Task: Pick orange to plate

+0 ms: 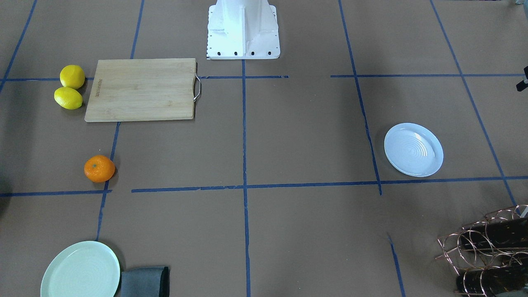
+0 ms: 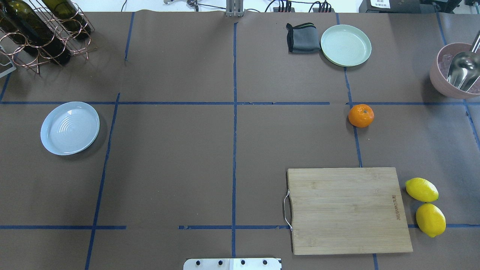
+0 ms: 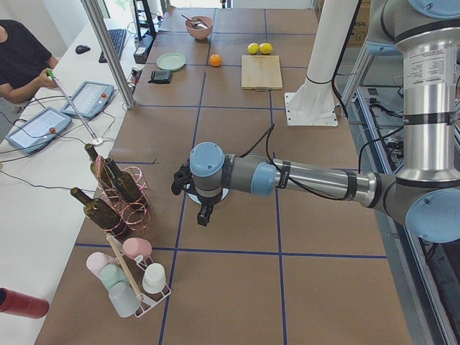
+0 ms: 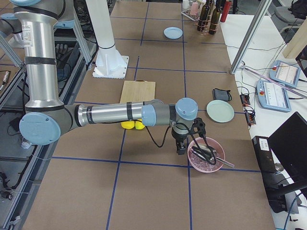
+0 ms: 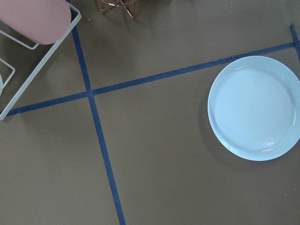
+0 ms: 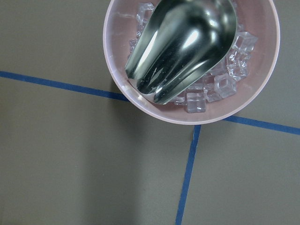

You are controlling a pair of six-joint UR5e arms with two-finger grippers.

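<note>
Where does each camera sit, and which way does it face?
Front-facing: across the table, looking down toward the robot's base, orange and plate; only a sliver of the left arm.
Overhead: behind the robot, facing forward and down; base edge shows.
Left side: table's left end, looking along it; left arm near.
Right side: table's right end; right arm near, by a pink bowl.
Left wrist: down at the plate; no body.
Right wrist: down at the bowl; no body.
Shared: front-facing and overhead both show orange and plate.
</note>
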